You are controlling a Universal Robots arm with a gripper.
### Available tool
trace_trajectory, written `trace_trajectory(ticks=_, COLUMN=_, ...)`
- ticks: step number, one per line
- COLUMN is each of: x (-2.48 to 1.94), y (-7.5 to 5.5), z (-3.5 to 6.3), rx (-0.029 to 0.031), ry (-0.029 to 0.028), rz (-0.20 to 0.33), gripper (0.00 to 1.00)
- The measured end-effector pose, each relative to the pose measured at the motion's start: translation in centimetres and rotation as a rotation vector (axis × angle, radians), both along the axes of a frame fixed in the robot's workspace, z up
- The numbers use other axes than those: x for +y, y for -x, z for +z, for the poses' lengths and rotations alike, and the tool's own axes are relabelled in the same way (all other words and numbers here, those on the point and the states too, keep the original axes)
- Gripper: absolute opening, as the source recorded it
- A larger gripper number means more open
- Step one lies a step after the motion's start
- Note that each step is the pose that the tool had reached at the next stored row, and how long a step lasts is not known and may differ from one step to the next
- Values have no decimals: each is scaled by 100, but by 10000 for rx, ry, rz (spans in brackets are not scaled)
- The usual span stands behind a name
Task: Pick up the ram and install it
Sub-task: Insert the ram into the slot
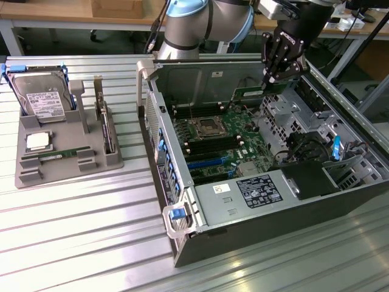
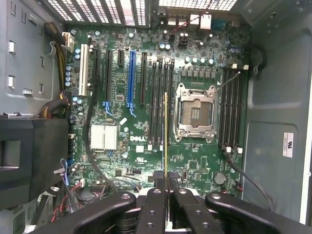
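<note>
So the whole setup sits on a ribbed metal table [image 1: 73,237]. The biggest thing on it is an open computer case [image 1: 273,228] lying on its side, presumably so the arm can come straight down at the board. The Universal Robots arm [image 1: 188,21] reaches in from the far side of the case.

Inside is the green Dell motherboard [image 2: 126,161], facing up. Well off toward the exterior view's left is a gray parts tray [image 1: 67,173] with a hard drive [image 1: 42,97] standing in it, a square processor chip [image 1: 37,142] lying flat, and another green stick [image 1: 58,154] parked in a groove. Each part gets its own cutout, so I'd guess that's for repeatable picks.

The hand [image 1: 271,78] hangs over the far end of the case, fingers pressed together and pinching the ram [image 2: 166,131] by its top edge. That leaves the connector edge pointing down at the board. From the wrist view the stick shows edge-on and runs the same way as the black memory slots [image 2: 160,102] next to the empty CPU socket [image 2: 196,112]. It looks to me like it's lined up above them, not seated yet.
</note>
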State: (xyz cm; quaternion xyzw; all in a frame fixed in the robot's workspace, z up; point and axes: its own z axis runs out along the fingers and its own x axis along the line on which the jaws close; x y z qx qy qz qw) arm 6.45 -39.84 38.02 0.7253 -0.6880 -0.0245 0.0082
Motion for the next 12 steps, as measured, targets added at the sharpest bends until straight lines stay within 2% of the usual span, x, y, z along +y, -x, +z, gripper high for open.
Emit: trace_trajectory(ticks=12, x=0, y=0, z=-96, rx=0, ry=1, rz=0, gripper=12)
